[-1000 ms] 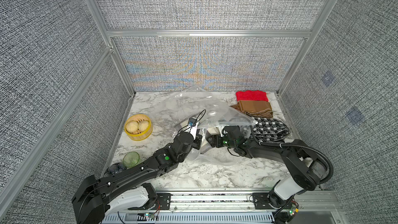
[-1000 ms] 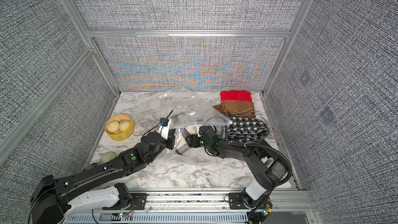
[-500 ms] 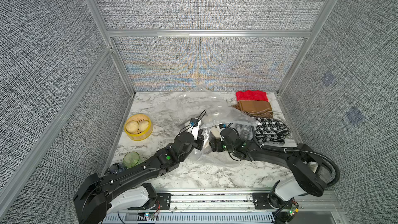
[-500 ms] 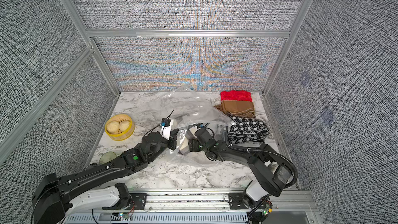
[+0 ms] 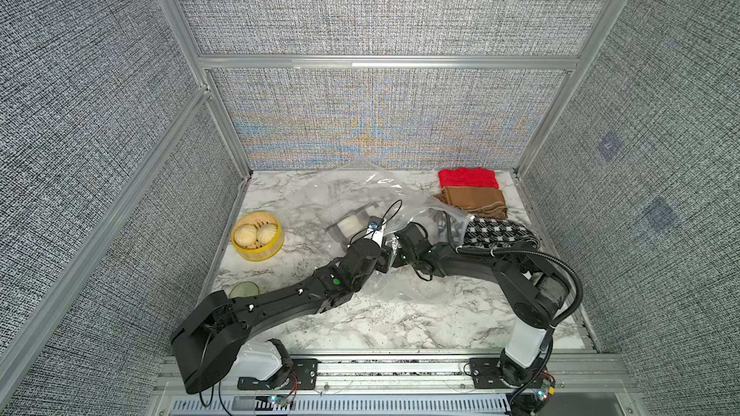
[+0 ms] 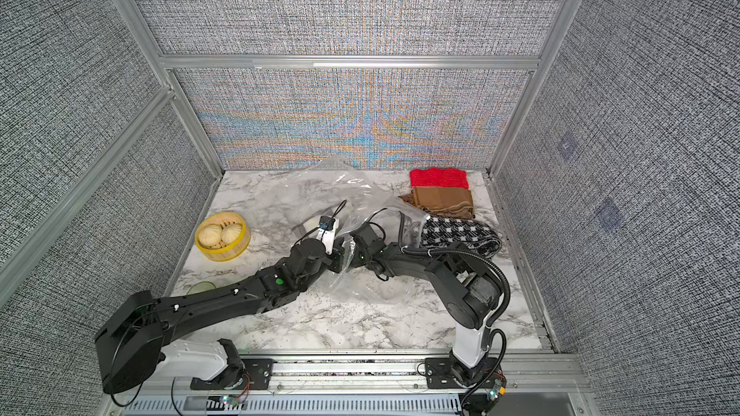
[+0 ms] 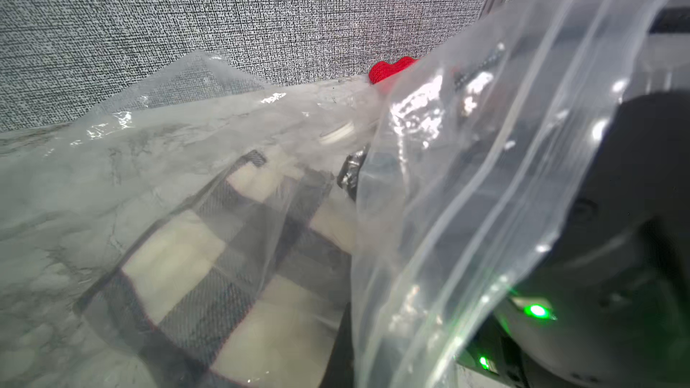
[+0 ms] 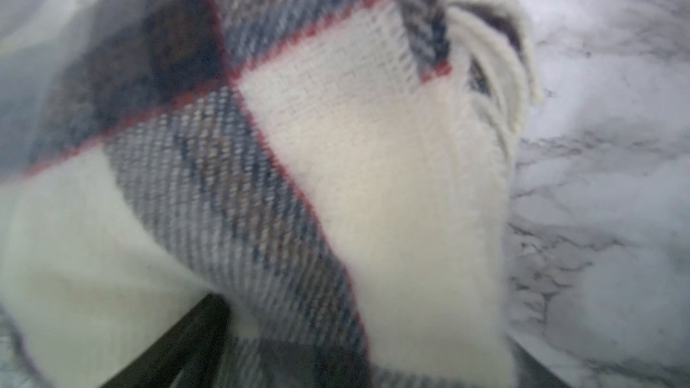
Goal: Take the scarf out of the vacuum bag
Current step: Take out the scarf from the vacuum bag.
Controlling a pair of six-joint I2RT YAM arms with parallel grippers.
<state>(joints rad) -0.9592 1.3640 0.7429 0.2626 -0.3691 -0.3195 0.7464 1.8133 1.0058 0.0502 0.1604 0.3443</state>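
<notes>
The clear vacuum bag [image 5: 360,190] [image 6: 328,186] lies crumpled mid-table. Its white valve cap [image 7: 338,136] shows through the film. Inside lies the scarf [image 5: 352,226] [image 7: 179,255], a cream and grey plaid with thin red lines and a fringe. My left gripper [image 5: 387,256] [image 6: 340,258] is shut on the bag's zip-seal edge [image 7: 466,181] and holds it up. My right gripper [image 5: 394,242] [image 6: 352,242] is inside the bag mouth, right at the scarf [image 8: 354,143]. Both dark fingers show, far apart, so the jaws stand open.
A yellow bamboo steamer [image 5: 257,236] with two buns sits at the left, a green disc [image 5: 244,289] nearer the front. Folded red [image 5: 467,178], brown [image 5: 474,200] and black-and-white checked [image 5: 498,234] cloths lie at the back right. Fabric walls close three sides.
My right arm has pushed leftward, deeper into the bag mouth, up to the scarf. My left gripper has kept hold of the bag's edge and moved down and to the right.
</notes>
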